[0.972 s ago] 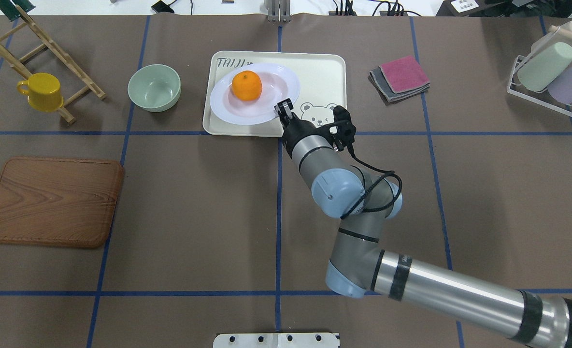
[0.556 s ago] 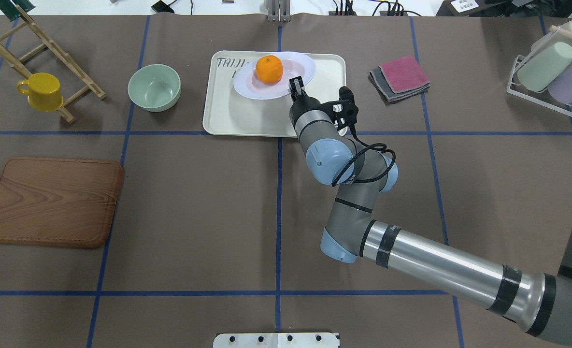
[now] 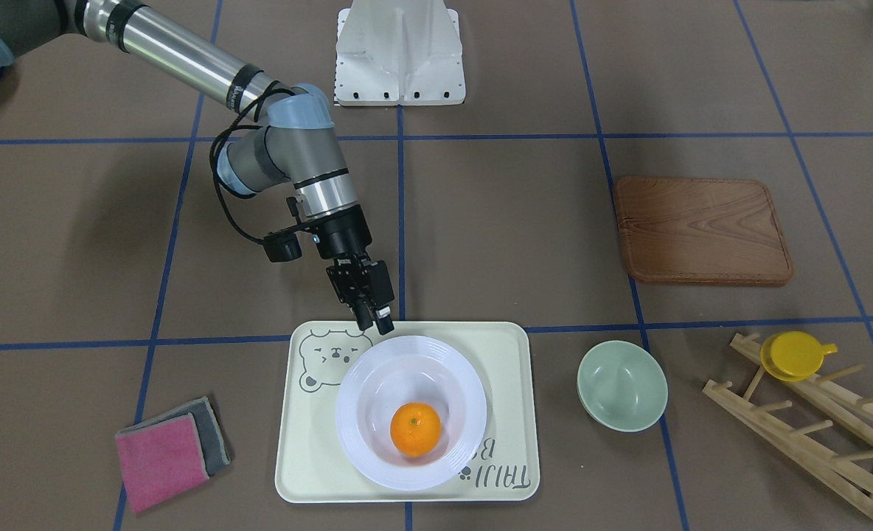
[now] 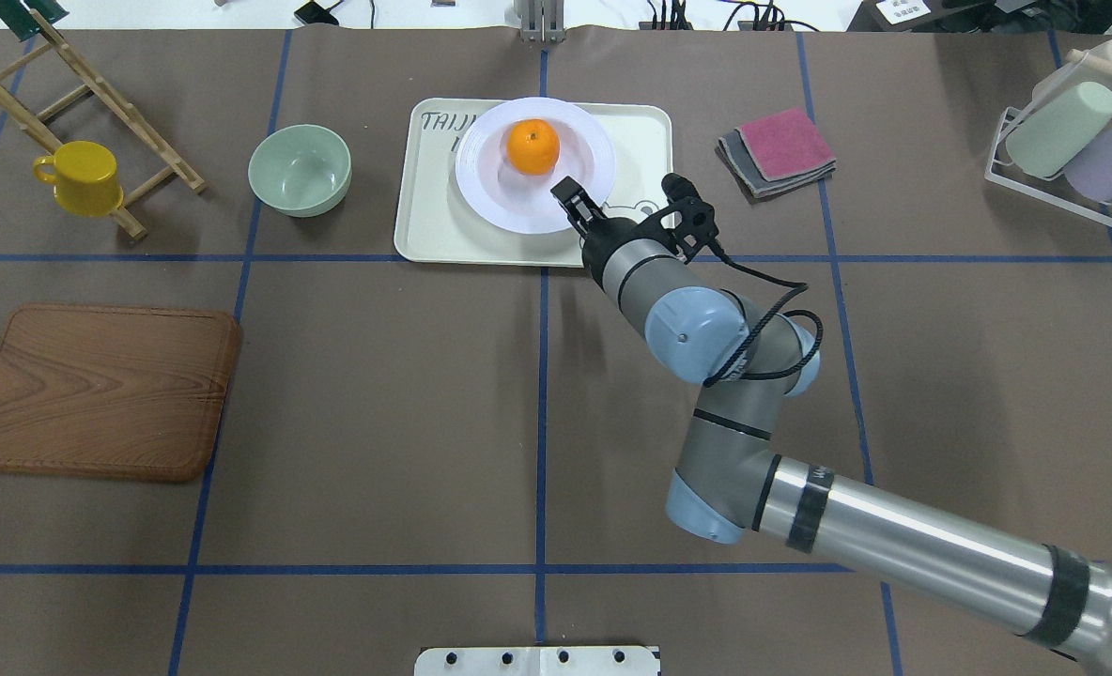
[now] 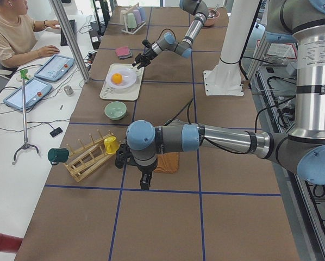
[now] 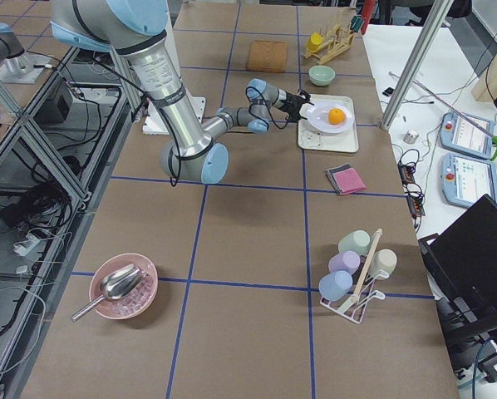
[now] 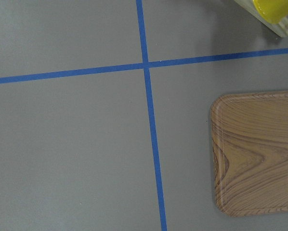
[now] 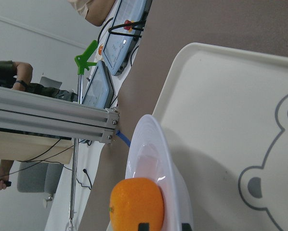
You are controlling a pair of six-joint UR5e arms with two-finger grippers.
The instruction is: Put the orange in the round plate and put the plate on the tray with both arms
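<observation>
- Tabletop point(image 4: 378, 422): carries everything. The left tool point(image 5: 144, 182) hangs over it near the wooden board point(image 5: 167, 162); whether that tool is open or closed cannot be told.
- Tray point(image 4: 434, 225): lies flat and bears the plate, so the placement looks done.
- Round plate point(image 4: 509, 211): sits level inside the tray.
- Right tool point(image 3: 376, 318): jaws more than half open just above the plate's rim, gripping nothing; only withdrawal seems left.
- Orange point(image 4: 532, 147): rests in the plate's sunken centre.
</observation>
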